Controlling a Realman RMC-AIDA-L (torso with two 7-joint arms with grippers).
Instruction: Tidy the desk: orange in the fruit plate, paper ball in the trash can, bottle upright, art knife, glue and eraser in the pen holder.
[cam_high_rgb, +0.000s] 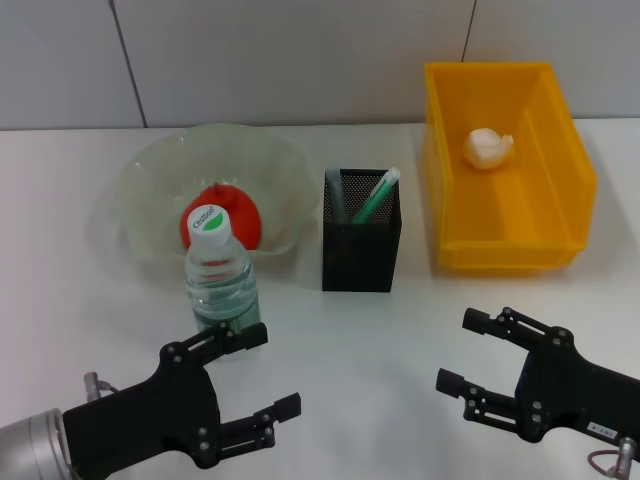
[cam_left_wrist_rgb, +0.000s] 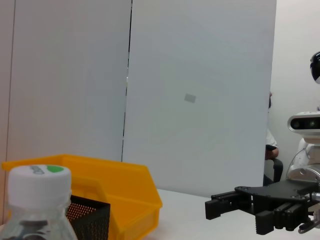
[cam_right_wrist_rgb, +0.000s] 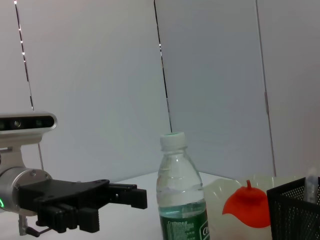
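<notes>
The water bottle (cam_high_rgb: 218, 275) with a white-green cap stands upright in front of the fruit plate (cam_high_rgb: 150, 175), a clear bowl. The orange (cam_high_rgb: 240, 215) lies in that plate. The paper ball (cam_high_rgb: 487, 148) lies in the yellow trash bin (cam_high_rgb: 560, 170). The black mesh pen holder (cam_high_rgb: 362, 245) holds a green-white stick (cam_high_rgb: 377, 195) and a grey tool; the eraser is not visible. My left gripper (cam_high_rgb: 268, 372) is open and empty, just in front of the bottle. My right gripper (cam_high_rgb: 458, 350) is open and empty at the front right.
The left wrist view shows the bottle cap (cam_left_wrist_rgb: 40, 185), the pen holder (cam_left_wrist_rgb: 89, 217), the bin (cam_left_wrist_rgb: 120, 195) and the right gripper (cam_left_wrist_rgb: 215, 207). The right wrist view shows the bottle (cam_right_wrist_rgb: 180, 200), the orange (cam_right_wrist_rgb: 247, 202) and the left gripper (cam_right_wrist_rgb: 137, 195).
</notes>
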